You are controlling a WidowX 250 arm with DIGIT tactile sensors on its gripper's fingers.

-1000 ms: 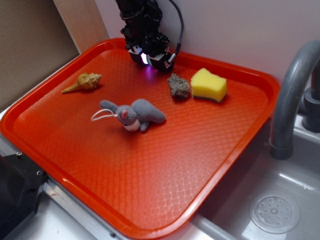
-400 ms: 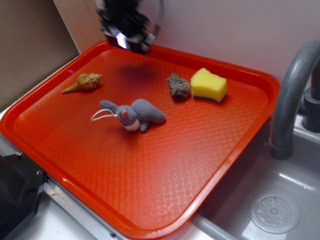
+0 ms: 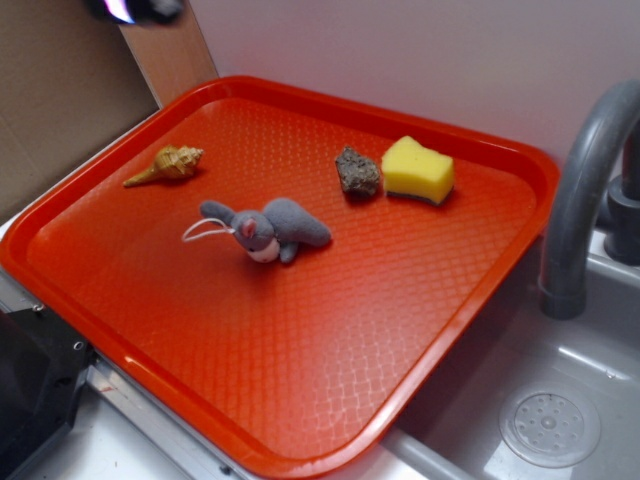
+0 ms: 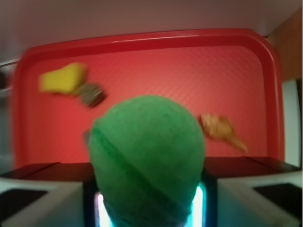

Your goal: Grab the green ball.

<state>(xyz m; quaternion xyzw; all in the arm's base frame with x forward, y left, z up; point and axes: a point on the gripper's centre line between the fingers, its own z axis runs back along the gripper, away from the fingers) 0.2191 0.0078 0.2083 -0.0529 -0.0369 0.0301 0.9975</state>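
Observation:
The green ball (image 4: pixel 147 156) fills the middle of the wrist view, round with a darker seam, squeezed between my jaws close to the camera. My gripper (image 4: pixel 147 208) is shut on it and holds it well above the red tray (image 4: pixel 142 40). In the exterior view only a blurred bit of the gripper (image 3: pixel 135 8) shows at the top left corner, above and beyond the tray's far left corner. The ball does not show in the exterior view.
On the red tray (image 3: pixel 300 400) lie a yellow sponge (image 3: pixel 418 170), a brown rock (image 3: pixel 357 172), a tan seashell (image 3: pixel 168 164) and a grey plush mouse (image 3: pixel 265 228). A grey faucet (image 3: pixel 585 180) and a sink (image 3: pixel 550 400) stand at the right. A wall runs behind.
The gripper has risen from the tray's far edge and moved up and left, almost out of the exterior view. The objects on the tray have not moved.

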